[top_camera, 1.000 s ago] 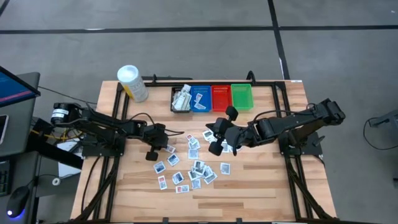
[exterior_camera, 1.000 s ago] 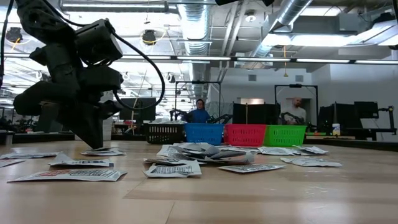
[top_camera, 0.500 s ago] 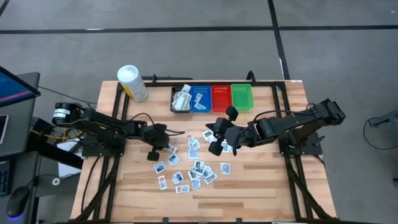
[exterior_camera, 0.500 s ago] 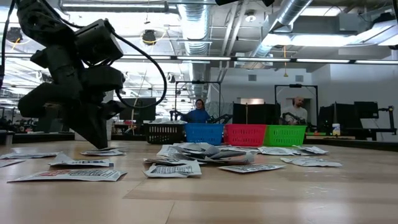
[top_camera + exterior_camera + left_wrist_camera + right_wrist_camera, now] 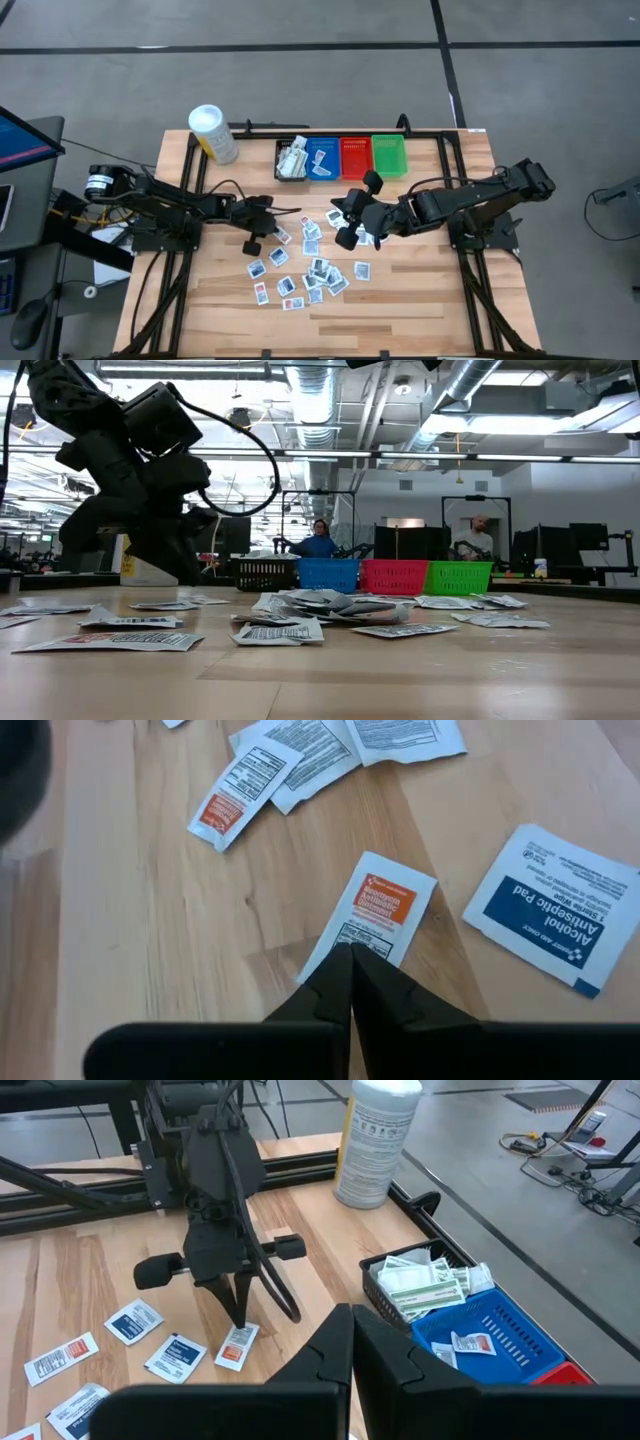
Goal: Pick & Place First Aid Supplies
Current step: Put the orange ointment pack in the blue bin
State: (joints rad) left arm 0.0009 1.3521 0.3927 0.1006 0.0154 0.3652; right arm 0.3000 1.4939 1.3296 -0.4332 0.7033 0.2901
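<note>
Several first aid supplies, small flat packets [image 5: 310, 270], lie scattered on the middle of the wooden table [image 5: 420, 290]. My left gripper [image 5: 350, 952] is shut at the near end of a white packet with an orange mark [image 5: 375, 915], left of the scatter. The right wrist view shows the left gripper's fingers [image 5: 238, 1318] pointing steeply down at this packet [image 5: 238, 1348]. My right gripper [image 5: 352, 1325] is shut and empty, held high over the scatter's right side [image 5: 340, 207]. My left gripper is empty, its two fingertips just over the near end of the orange-marked packet. The fingers come slanting down from the table's left side. The packet's far part [image 5: 395, 890] lies flat on the wood; the fingertips hide the near edge itself.
Four bins stand in a row at the far edge: black [image 5: 292, 160] with packets in it, blue [image 5: 323, 158], red [image 5: 355, 157] and green [image 5: 389, 155]. A white tub [image 5: 213, 133] stands at the far left. An alcohol pad packet [image 5: 550, 915] lies beside the orange-marked one.
My left gripper has shifted a little toward the table's right, toward the scatter, and has tipped so that its fingers point less steeply down. It has stayed shut. My right arm has kept still.
</note>
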